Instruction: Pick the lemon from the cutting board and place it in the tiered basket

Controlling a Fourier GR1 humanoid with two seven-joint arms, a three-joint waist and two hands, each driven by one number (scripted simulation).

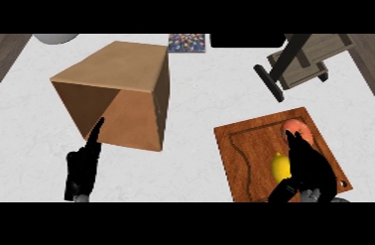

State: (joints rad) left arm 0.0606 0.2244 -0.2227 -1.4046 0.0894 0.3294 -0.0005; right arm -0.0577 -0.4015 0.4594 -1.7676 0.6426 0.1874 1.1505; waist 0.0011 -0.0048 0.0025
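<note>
Lemon point(280, 165) on the cutting board point(249, 145), just beside an orange-pink fruit point(299, 127): we are seeing the right hand point(306, 164) hanging over both, fingers extended and apart, thumb low near the lemon, nothing clamped yet. We are judging the main risk to be a closure that catches the neighbouring fruit or nudges the round lemon into rolling off the board. The left hand point(82, 165) is pointing, index finger extended, by the cardboard box point(117, 95); the tiered basket point(304, 60) is standing well apart across the desk point(198, 90).
</note>
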